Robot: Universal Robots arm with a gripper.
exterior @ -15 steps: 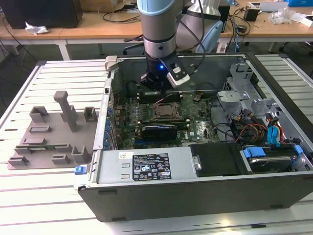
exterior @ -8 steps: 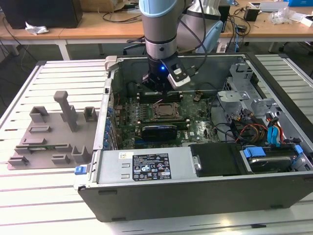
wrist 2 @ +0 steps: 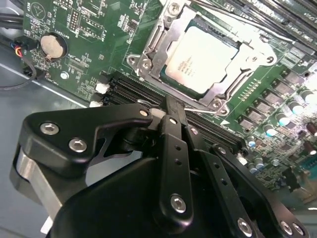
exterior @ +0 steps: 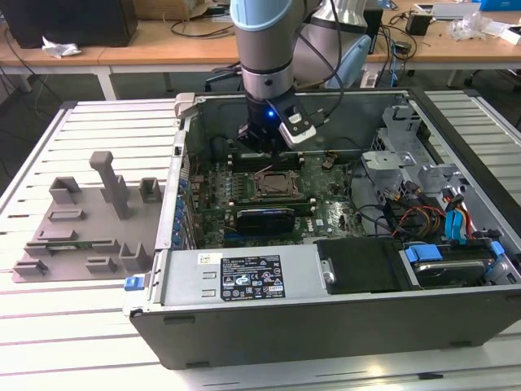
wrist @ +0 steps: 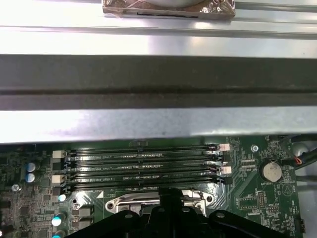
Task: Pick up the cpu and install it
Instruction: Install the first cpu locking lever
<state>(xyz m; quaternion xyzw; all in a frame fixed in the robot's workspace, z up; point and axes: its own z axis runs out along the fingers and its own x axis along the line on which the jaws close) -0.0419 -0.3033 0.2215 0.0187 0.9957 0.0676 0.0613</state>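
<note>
Already the cpu (wrist 2: 200,58) sits in its socket frame (wrist 2: 148,54) on the motherboard (wrist 2: 74,29). The gripper (wrist 2: 171,111), fingers pressed together and empty, hovers beside it and could bump the memory slots (wrist 2: 124,91).

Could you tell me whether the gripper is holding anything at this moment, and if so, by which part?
Nothing is held. The gripper has its fingers together and empty, beside the socket frame, where the cpu already sits.

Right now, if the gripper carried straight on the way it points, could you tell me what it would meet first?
Probably the edge of the socket frame around the cpu, or the memory slots beside it. The gripper tips sit just short of the frame; depth is unclear.
</note>
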